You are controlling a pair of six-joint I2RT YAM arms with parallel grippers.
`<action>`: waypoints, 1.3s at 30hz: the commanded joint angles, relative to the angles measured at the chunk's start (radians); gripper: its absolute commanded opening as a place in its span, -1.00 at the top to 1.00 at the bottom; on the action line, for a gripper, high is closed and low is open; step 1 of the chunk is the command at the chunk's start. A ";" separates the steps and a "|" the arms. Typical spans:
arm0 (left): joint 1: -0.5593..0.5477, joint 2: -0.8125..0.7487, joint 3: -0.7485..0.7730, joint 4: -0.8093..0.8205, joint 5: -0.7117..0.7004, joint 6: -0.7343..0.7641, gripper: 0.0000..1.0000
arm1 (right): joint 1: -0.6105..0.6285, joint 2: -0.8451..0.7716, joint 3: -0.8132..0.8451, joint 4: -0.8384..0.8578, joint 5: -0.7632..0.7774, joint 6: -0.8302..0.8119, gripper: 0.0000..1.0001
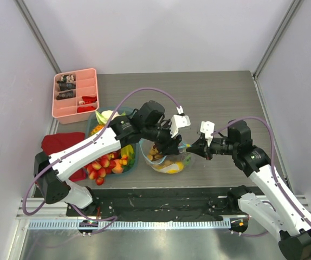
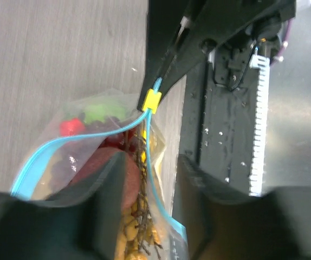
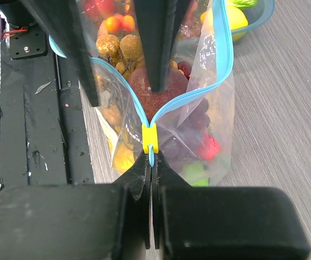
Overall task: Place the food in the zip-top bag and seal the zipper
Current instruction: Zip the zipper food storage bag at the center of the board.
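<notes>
Grey wood-grain table (image 1: 226, 97) carries the scene, seen from overhead. A teal bowl (image 3: 265, 12) heaped with fruit sits at 8 o'clock from the table's middle. The zip-top bag (image 1: 169, 161) stands just beside the bowl, at its 3 o'clock, mouth gaping. The left gripper (image 3: 125, 92) reaches in from the bag's 9 o'clock with its fingers parted, one inside the mouth and one outside the wall. The right gripper (image 3: 151, 165), at the bag's 3 o'clock, pinches tight on the zipper (image 3: 228, 54) beside its yellow slider (image 3: 150, 138). The food (image 3: 158, 95), berries, nuts and grapes, lies inside the bag.
</notes>
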 commanded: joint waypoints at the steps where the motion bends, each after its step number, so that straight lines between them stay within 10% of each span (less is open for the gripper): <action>1: 0.006 -0.115 -0.007 0.161 -0.032 0.003 -0.06 | 0.005 -0.038 0.012 0.045 -0.004 -0.001 0.98; 14: -0.046 -0.043 -0.024 0.309 -0.036 0.136 -0.24 | 0.005 -0.070 0.009 0.085 0.019 0.042 0.98; 28: -0.058 -0.017 -0.053 0.225 -0.062 0.182 0.93 | 0.005 -0.110 -0.003 0.094 0.037 0.060 0.98; 39: -0.014 -0.123 -0.143 0.110 -0.086 0.225 0.95 | 0.006 -0.131 -0.013 0.096 0.051 0.073 0.98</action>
